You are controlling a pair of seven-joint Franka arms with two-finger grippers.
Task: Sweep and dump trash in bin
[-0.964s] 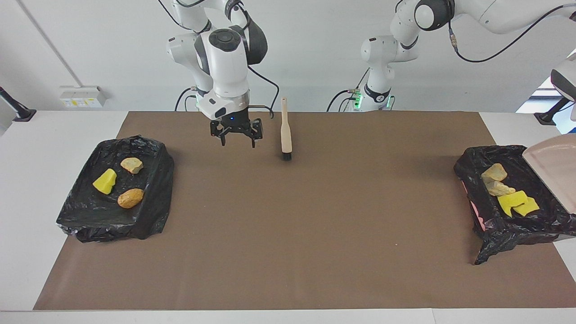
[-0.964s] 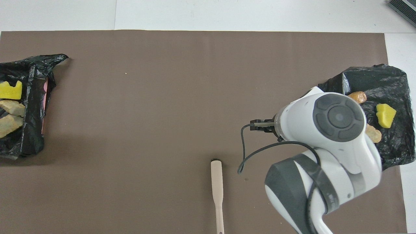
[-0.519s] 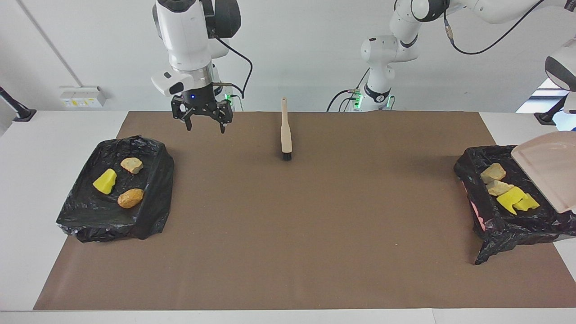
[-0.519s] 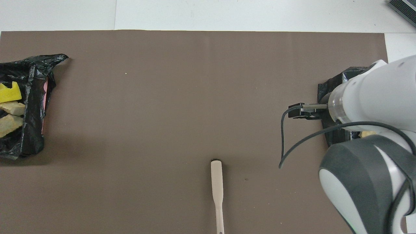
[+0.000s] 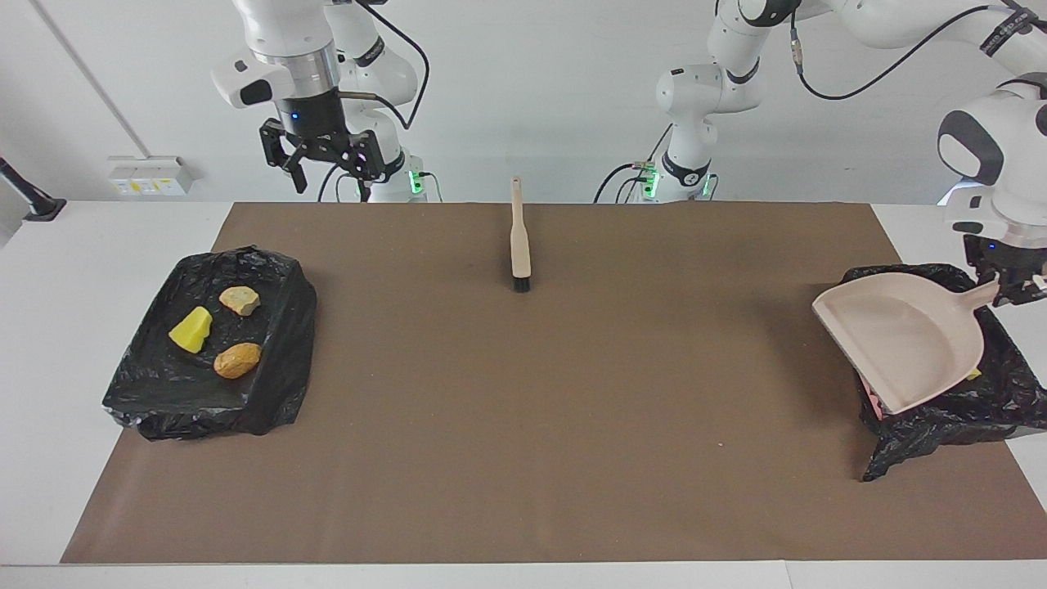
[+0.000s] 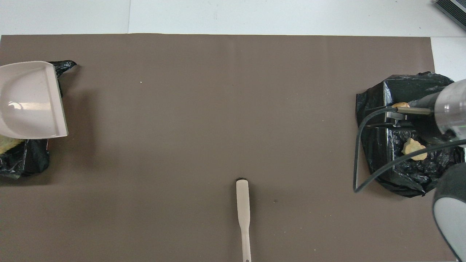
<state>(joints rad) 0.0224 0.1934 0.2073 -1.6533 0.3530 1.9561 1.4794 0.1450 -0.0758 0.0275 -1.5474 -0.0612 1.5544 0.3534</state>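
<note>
Under the left pincer [image 5: 1008, 288], clenched on the beige plastic dustpan [image 5: 904, 348], sits one black-bagged bin [image 5: 973, 405]; three yellow-and-tan trash scraps [image 5: 214, 331] lie in the other, right pincer [image 5: 325, 168] released above.

A beige dustpan [image 5: 904, 348] hides nearly all the trash in the black-lined bin [image 5: 981, 409] beneath it; only a yellow sliver [image 5: 972, 375] shows.

Dustpan [image 5: 904, 348] over left-end bin [image 5: 941, 417]; brush [image 5: 519, 241] mid-table, near the robots.
</note>
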